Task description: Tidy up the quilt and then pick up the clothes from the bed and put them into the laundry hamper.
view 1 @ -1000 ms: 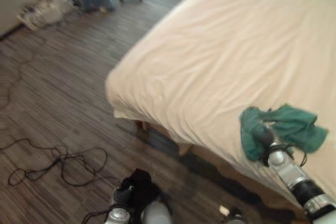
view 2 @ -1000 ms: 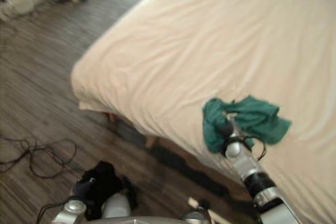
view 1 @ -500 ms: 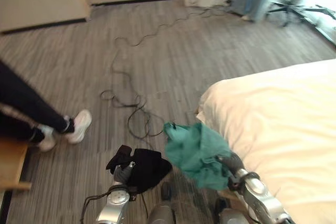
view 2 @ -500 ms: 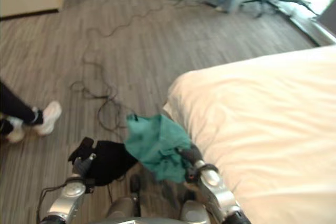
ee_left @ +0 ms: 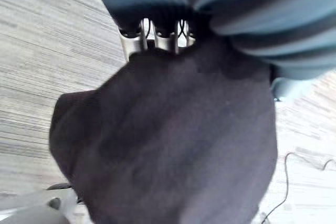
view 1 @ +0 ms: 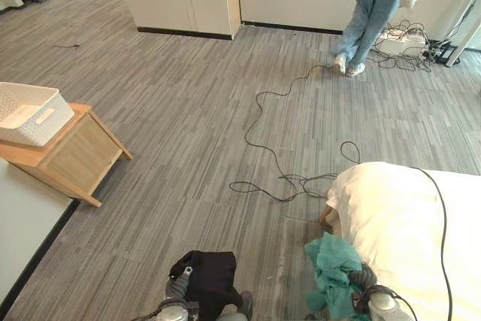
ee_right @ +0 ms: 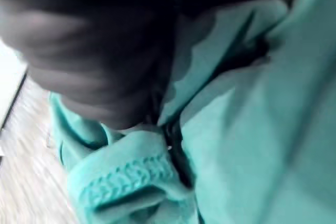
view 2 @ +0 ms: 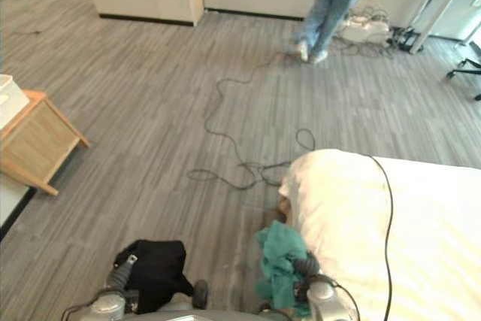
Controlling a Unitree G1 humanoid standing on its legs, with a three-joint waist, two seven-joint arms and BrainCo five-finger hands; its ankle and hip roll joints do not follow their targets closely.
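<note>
Now both hands loaded, garments clear of the bed [view 1: 406, 216].
Left hand [view 1: 179, 288] clamped on black garment [view 1: 210, 280], draped over its fingers; right hand [view 1: 364, 280] grips green garment [view 1: 331, 272], bunched ahead of it. Judged light, limp, non-slip; bunched folds hold best.

A crumpled teal garment [view 1: 331, 276] hangs bunched from my right hand [view 1: 364, 279], its folds drooping off the corner of the bed [view 1: 406, 223], over the grey floor beside it. Up close it shows a ribbed hem among soft folds. A black garment [view 1: 209, 280] is bundled in my left hand [view 1: 179, 286], slumping as a dark, shapeless mass above the floor. The cream quilt [view 2: 421, 223] lies fairly smooth across the bed. The white laundry hamper [view 1: 30, 113] sits upright on a low wooden stand, well apart from both garments.
</note>
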